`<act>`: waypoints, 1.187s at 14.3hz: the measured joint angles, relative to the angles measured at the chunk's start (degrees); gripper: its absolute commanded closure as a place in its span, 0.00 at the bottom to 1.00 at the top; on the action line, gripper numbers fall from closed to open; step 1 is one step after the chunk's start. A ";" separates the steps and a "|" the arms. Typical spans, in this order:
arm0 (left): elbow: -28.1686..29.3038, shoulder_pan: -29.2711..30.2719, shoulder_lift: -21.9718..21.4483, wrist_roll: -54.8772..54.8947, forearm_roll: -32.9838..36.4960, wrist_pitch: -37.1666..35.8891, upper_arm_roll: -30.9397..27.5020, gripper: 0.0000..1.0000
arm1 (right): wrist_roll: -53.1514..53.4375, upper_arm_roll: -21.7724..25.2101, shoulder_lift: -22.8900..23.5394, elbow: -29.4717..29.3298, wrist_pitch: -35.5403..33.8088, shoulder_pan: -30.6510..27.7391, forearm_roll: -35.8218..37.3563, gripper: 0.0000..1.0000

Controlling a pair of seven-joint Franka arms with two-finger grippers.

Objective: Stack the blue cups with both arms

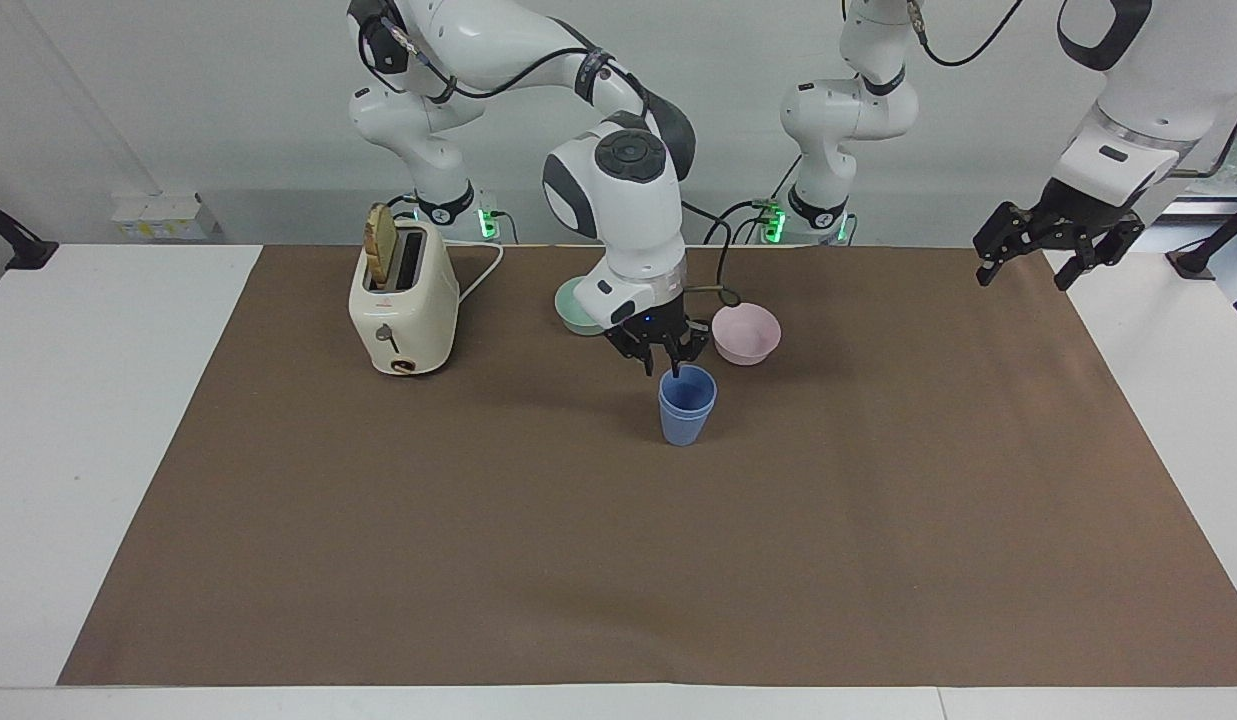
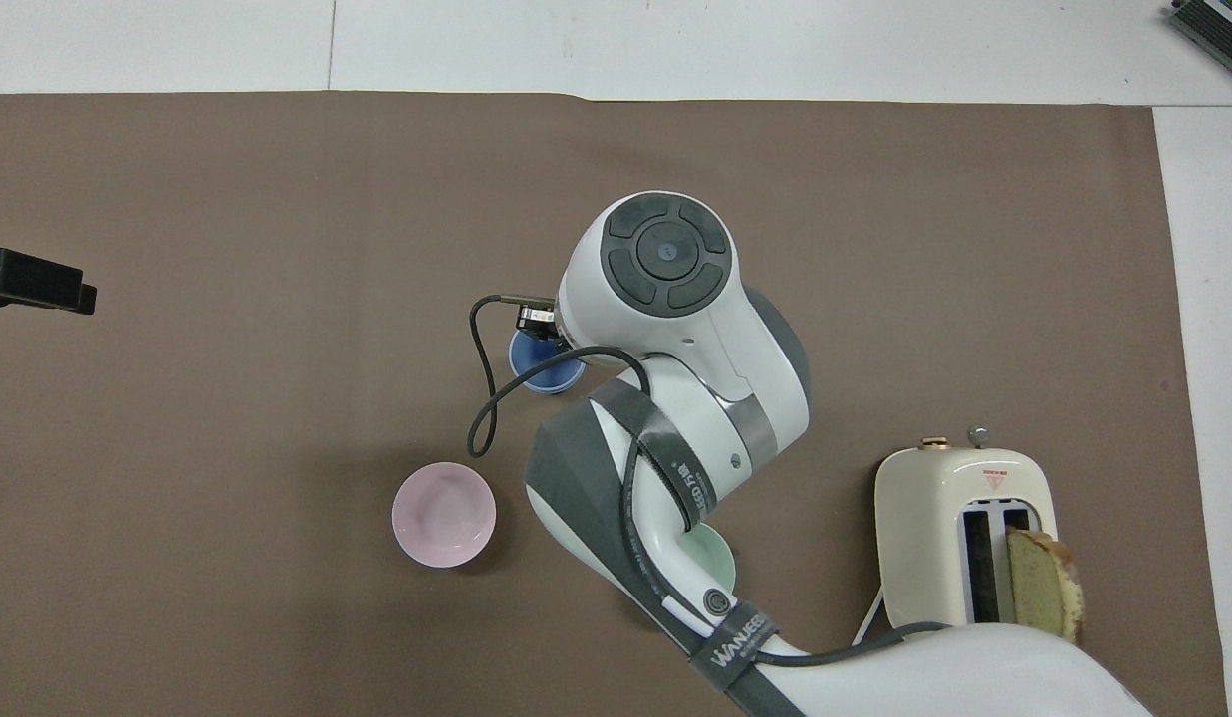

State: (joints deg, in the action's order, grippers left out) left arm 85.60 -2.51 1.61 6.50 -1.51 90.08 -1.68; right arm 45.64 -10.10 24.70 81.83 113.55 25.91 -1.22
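Facing view: two matte periwinkle-blue plastic tumblers point(image 1: 687, 405) sat nested as one stack near the table's middle, closer to the robots' edge, upright on the brown paper mat point(image 1: 618, 560). Right arm's black two-finger gripper point(image 1: 668, 355) hung just over the stack's rim w/ jaws spread, one fingertip dipping at the mouth; judged a release, so stacking looked done. Left arm's black gripper point(image 1: 1056, 245) waited over the mat's edge at the left arm's end, jaws spread, holding nothing. Pale pink bowl point(image 1: 746, 333) & mint-green bowl point(image 1: 576, 305) stood nearer the robots; cream toaster w/ a bread slice point(image 1: 381, 233) toward the right arm's end.

Overhead view: right arm's wrist covered only part of the tumblers point(image 2: 546, 368); most of the mouth showed. Left gripper point(image 2: 33, 281) showed at the view's edge, jaws unreadable there.
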 measured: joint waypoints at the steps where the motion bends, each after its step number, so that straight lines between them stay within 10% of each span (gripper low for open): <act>1: 0.00 0.00 0.00 0.00 0.00 0.00 0.00 0.00 | 0.00 0.01 0.00 0.00 -0.01 0.00 0.05 0.00; 17: 0.00 0.00 0.00 -0.01 0.00 -0.01 -0.01 0.00 | -24.06 1.33 -11.33 -6.53 -27.07 -18.04 2.90 0.00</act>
State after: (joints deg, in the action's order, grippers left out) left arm 85.60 -2.51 1.61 6.49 -1.51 90.08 -1.69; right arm 21.58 -8.77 13.37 75.30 86.48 7.88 1.68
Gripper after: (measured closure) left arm 0.000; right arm 0.000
